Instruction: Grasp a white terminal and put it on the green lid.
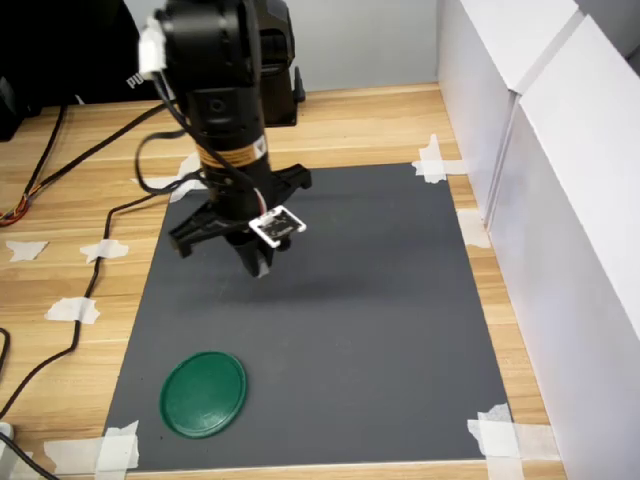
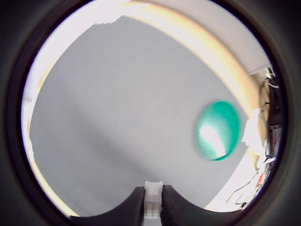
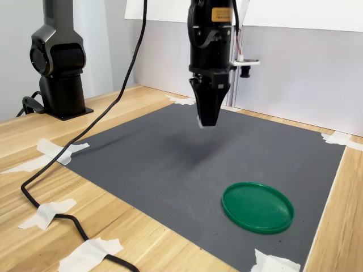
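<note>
White terminal (image 2: 153,197) clamped between the fingers of the gripper (image 1: 259,268), raised above the grey mat (image 1: 380,330); green lid (image 1: 204,393) lies on the mat's near left corner in the first exterior view

Arm's pretty much all glossy black plastic, chunky rounded joints, with a yellow-orange label band (image 1: 232,153) near the wrist. The end effector (image 3: 207,120) tapers to a dark wedge. A small white-framed camera bracket (image 1: 278,225) hangs alongside, with thin wires.

Mat (image 1: 380,330): plain dark grey. Green lid (image 1: 204,393): dark green. White terminal (image 2: 153,200): white; gripper (image 3: 207,120): black.
</note>
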`<action>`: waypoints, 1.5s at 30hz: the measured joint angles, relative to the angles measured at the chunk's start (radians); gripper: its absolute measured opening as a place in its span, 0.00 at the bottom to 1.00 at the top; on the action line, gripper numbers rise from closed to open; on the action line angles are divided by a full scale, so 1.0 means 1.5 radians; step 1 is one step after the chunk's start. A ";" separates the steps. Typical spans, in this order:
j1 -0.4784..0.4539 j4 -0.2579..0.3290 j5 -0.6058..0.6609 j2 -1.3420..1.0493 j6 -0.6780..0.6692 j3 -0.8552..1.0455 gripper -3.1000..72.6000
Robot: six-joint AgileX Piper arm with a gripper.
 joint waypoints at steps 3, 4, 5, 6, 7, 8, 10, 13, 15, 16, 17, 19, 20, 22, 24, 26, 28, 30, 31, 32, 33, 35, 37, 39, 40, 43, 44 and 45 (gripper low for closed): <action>-0.027 0.000 0.009 0.013 -0.003 -0.056 0.15; -0.035 0.000 0.011 0.022 -0.005 -0.074 0.15; -0.042 0.000 0.013 0.033 -0.007 -0.091 0.15; -0.048 0.000 0.016 0.045 -0.008 -0.107 0.15; -0.052 0.000 0.018 0.056 -0.008 -0.118 0.15; -0.057 0.000 0.020 0.069 -0.008 -0.130 0.15; -0.064 -0.002 0.021 0.095 -0.008 -0.151 0.15; -0.070 -0.013 0.014 0.132 -0.002 -0.169 0.15; -0.070 -0.029 0.005 0.150 0.009 -0.173 0.15; -0.070 -0.037 0.002 0.159 0.015 -0.173 0.15; -0.070 -0.041 -0.003 0.167 0.020 -0.173 0.15; -0.070 -0.047 -0.008 0.177 0.025 -0.173 0.15; -0.070 -0.048 -0.010 0.182 0.025 -0.173 0.15; -0.070 -0.048 -0.016 0.187 0.027 -0.173 0.15; -0.070 -0.048 -0.028 0.189 0.027 -0.173 0.15; -0.070 -0.047 -0.037 0.189 0.027 -0.173 0.15; -0.070 -0.047 -0.044 0.190 0.027 -0.173 0.17; -0.070 -0.046 -0.045 0.196 0.027 -0.174 0.21; -0.070 -0.045 -0.045 0.199 0.027 -0.174 0.24; -0.070 -0.043 -0.045 0.202 0.027 -0.174 0.28; -0.070 -0.041 -0.045 0.204 0.027 -0.174 0.32; -0.070 -0.034 -0.045 0.208 0.027 -0.174 0.42; -0.070 -0.024 -0.049 0.208 0.027 -0.174 0.52; -0.070 -0.017 -0.057 0.208 0.027 -0.174 0.61; -0.070 -0.016 -0.060 0.208 0.027 -0.174 0.64; -0.070 -0.005 -0.062 0.195 0.027 -0.174 0.70; -0.070 0.001 -0.063 0.187 0.027 -0.174 0.71; -0.070 0.007 -0.066 0.176 0.027 -0.174 0.72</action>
